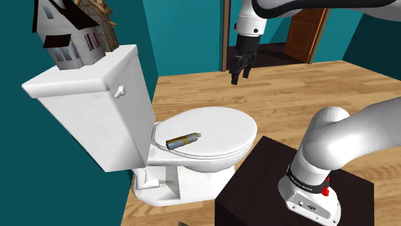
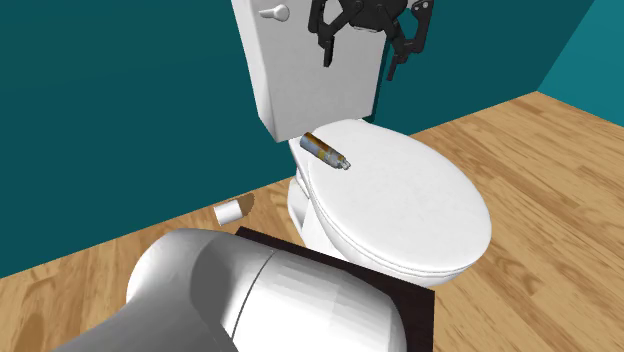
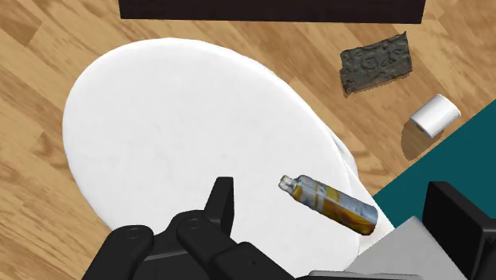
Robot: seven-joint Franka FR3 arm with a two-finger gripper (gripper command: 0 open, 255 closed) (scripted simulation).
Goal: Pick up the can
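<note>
Yellow-labelled can (image 3: pixel 330 203) lies on white toilet lid (image 3: pixel 175 135), lettering unreadable.

gripper (image 3: pixel 331 195): I see two black fingers (image 3: pixel 221 203) standing wide apart, nothing clasped
can (image 3: pixel 330 203): lying on its side, orange-tan label, grey neck; I read it below the fingers, touching neither
toilet lid (image 3: pixel 183 127): white, shut, the can rests on it near the tank end
tank (image 3: pixel 405 254): pale grey corner just beside the can's base
floor (image 3: pixel 48 71): wood planks
paper roll (image 3: pixel 435 115): white, on the floor by the teal wall (image 3: pixel 469 151)
grey patterned scrap (image 3: pixel 376 64): flat on the floor near the roll
stand (image 3: pixel 270 8): dark edge beyond the lid
</note>
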